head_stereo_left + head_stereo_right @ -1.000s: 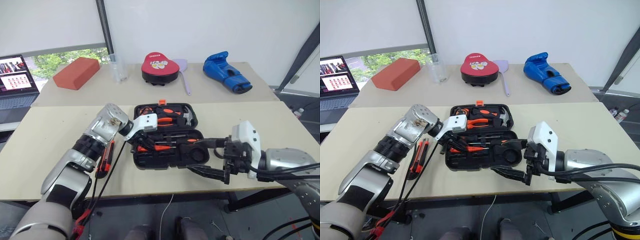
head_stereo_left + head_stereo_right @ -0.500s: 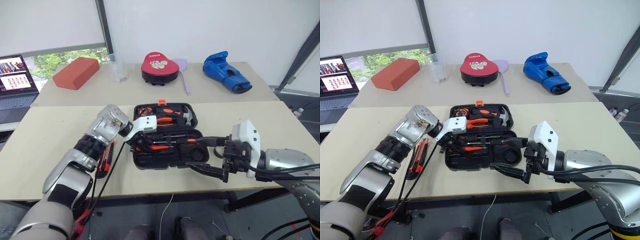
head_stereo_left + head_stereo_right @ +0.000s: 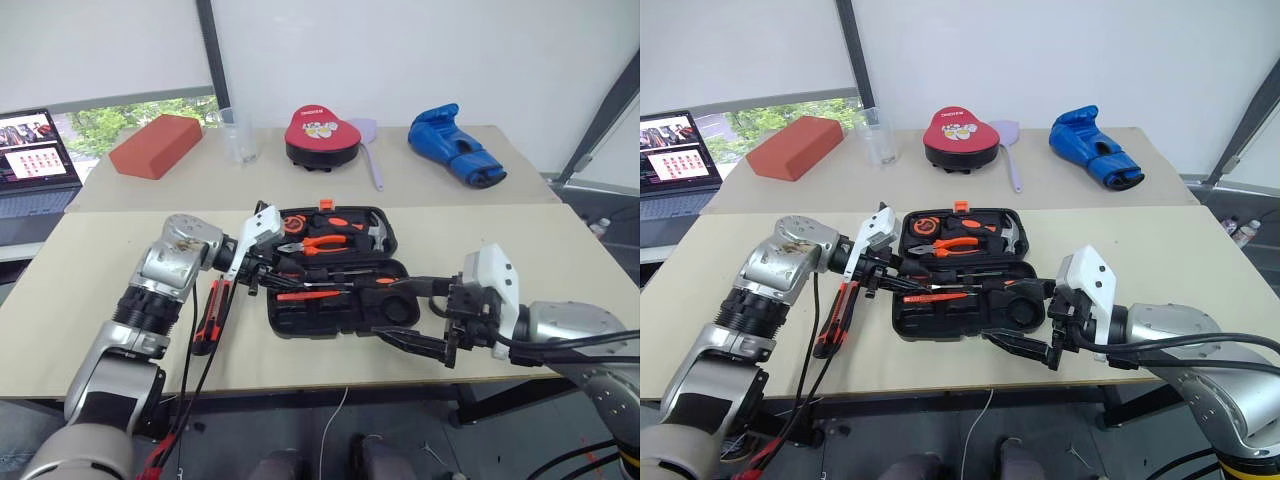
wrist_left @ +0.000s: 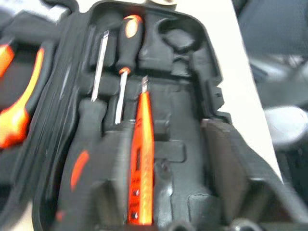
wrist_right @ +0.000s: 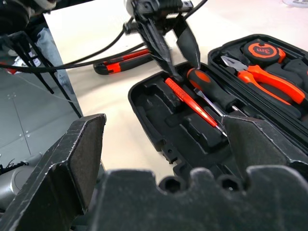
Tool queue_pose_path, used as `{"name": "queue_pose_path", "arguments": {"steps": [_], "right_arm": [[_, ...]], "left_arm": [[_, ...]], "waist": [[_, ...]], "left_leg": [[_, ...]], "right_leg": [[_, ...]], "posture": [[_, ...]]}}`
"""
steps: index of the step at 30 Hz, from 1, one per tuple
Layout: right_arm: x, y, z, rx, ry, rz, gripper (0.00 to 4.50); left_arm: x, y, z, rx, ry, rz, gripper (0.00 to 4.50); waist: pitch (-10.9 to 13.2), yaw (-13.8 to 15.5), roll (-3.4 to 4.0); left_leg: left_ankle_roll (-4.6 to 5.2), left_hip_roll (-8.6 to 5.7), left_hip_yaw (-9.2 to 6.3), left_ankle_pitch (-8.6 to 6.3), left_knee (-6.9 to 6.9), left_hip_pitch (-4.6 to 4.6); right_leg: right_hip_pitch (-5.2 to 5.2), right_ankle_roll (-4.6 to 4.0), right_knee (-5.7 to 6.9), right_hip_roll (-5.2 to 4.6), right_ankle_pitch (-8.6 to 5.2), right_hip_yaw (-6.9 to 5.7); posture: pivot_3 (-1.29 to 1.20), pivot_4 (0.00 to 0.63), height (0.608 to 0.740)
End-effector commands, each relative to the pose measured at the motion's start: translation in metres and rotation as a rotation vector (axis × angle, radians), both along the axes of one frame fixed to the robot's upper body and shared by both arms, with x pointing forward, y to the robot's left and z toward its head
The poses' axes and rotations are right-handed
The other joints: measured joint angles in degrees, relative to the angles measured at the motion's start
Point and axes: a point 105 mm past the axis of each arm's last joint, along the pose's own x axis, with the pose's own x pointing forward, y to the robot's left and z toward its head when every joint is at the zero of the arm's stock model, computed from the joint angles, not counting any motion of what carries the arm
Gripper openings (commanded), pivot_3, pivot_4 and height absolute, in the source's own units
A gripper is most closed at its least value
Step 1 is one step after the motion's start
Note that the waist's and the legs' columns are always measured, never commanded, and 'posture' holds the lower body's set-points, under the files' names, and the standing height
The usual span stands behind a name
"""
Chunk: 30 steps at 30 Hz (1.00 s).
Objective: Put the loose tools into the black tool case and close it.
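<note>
White wall [image 3: 400, 50], window [image 3: 140, 115] with roller blind [image 3: 95, 45], two beige tables [image 3: 70, 290]

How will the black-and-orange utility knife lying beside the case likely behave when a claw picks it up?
The utility knife looks rigid, so it probably won't flex. Its flat body lies still on the table, so it likely won't roll. Being long and slim, it may pivot if gripped off-centre.

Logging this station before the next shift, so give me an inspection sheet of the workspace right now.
Surface: beige table, two joined tops.
Job's things: black tool case open; slim orange tester screwdriver and two screwdrivers lie in its front half; utility knife loose beside the case.
Clutter: red block, plastic cup, red pad, blue boxing glove.
Grippers: left claw over the case's left end, holding nothing; right claw open by the case's front right corner.
Cables: black and red leads along the left arm.
Surroundings: laptop, window.
</note>
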Motion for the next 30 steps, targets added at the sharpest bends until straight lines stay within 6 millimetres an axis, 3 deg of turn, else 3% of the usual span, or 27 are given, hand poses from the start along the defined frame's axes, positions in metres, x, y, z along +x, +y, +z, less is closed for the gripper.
{"name": "queue_pose_path", "arguments": {"steps": [1,2,3,10,15,22,30], "right_arm": [[0.001,0.001,0.009,0.007,-0.052,0.009,4.50],[0.002,0.001,0.009,0.008,-0.053,0.008,4.50],[0.002,0.001,0.010,0.009,-0.053,0.007,4.50],[0.003,0.001,0.009,0.020,-0.046,-0.001,4.50],[0.003,0.003,0.010,0.029,-0.045,-0.002,4.50],[0.005,0.003,0.008,0.026,-0.043,-0.012,4.50],[0.006,0.005,0.005,0.033,-0.040,-0.015,4.50]], "left_arm": [[0.004,-0.008,-0.002,-0.080,-0.028,0.034,0.41],[0.003,-0.009,-0.006,-0.085,-0.019,0.035,0.06],[0.001,-0.010,-0.010,-0.083,-0.014,0.028,0.02],[0.003,-0.015,-0.043,0.010,-0.028,0.069,0.02],[0.001,-0.018,-0.041,-0.020,-0.027,0.065,0.02],[0.004,-0.010,-0.021,-0.080,-0.032,0.085,0.02],[0.007,-0.014,-0.041,-0.005,-0.027,0.081,0.02]], "waist": [[0.0,0.1,0.00],[0.0,0.1,0.00],[0.0,0.1,0.00],[0.0,0.1,0.00],[0.0,0.4,0.00],[0.0,0.2,0.00],[0.0,0.3,0.00]], "left_leg": [[0.00,0.00,0.00,0.00,0.00,0.00],[0.00,0.00,0.00,0.00,0.00,0.00],[0.00,0.00,0.00,0.00,0.00,0.00],[0.00,0.01,0.01,0.00,-0.01,0.01],[0.00,0.00,0.01,-0.01,0.05,0.03],[0.00,0.01,0.01,0.00,0.04,0.02],[0.00,0.00,0.01,0.00,0.04,0.02]], "right_leg": [[0.01,0.01,0.00,0.00,0.01,0.00],[0.00,0.01,-0.01,0.00,0.01,0.01],[0.00,0.01,0.00,0.00,0.01,0.00],[0.01,0.00,0.00,-0.01,0.01,0.04],[0.07,0.04,-0.01,-0.01,0.03,0.05],[0.04,0.03,0.01,0.01,0.03,0.04],[0.04,0.03,0.01,0.00,0.03,0.04]], "posture": [[0.00,0.150,0.740],[0.00,0.150,0.740],[0.00,0.150,0.740],[0.00,0.150,0.740],[0.00,0.150,0.740],[0.00,0.150,0.740],[0.00,0.150,0.740]]}}
